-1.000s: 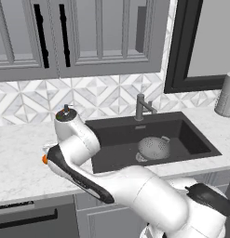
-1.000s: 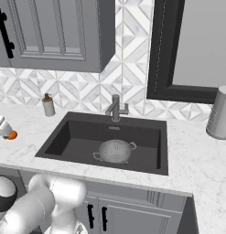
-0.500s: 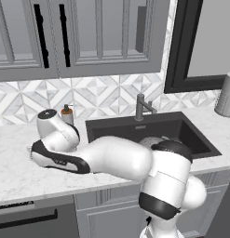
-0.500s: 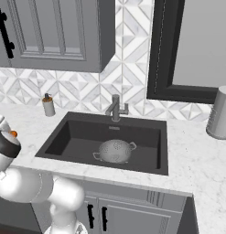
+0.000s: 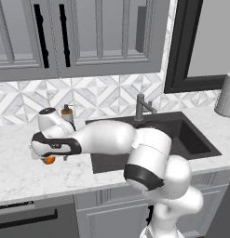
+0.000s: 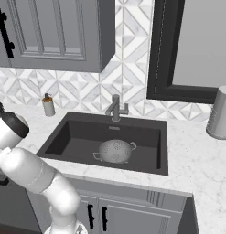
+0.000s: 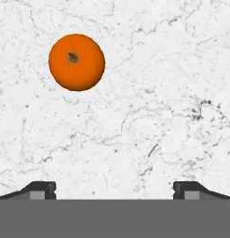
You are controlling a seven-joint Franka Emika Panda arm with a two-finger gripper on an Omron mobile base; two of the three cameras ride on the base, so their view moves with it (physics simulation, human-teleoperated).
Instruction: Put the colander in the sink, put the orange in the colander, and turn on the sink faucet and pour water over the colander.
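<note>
**Left base view first: the orange waits**

Left base view: my gripper (image 5: 50,157) hovers over the orange (image 5: 50,160) on the counter (image 5: 23,172). Right base view: the colander (image 6: 116,151) sits in the sink (image 6: 78,137); the sink faucet (image 6: 115,107) is dry. Hand view: my fingertips (image 7: 39,189) stand wide apart, holding nothing.

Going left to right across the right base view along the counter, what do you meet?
Soap dispenser → sink faucet with the colander below it in the sink → grey canister.
</note>
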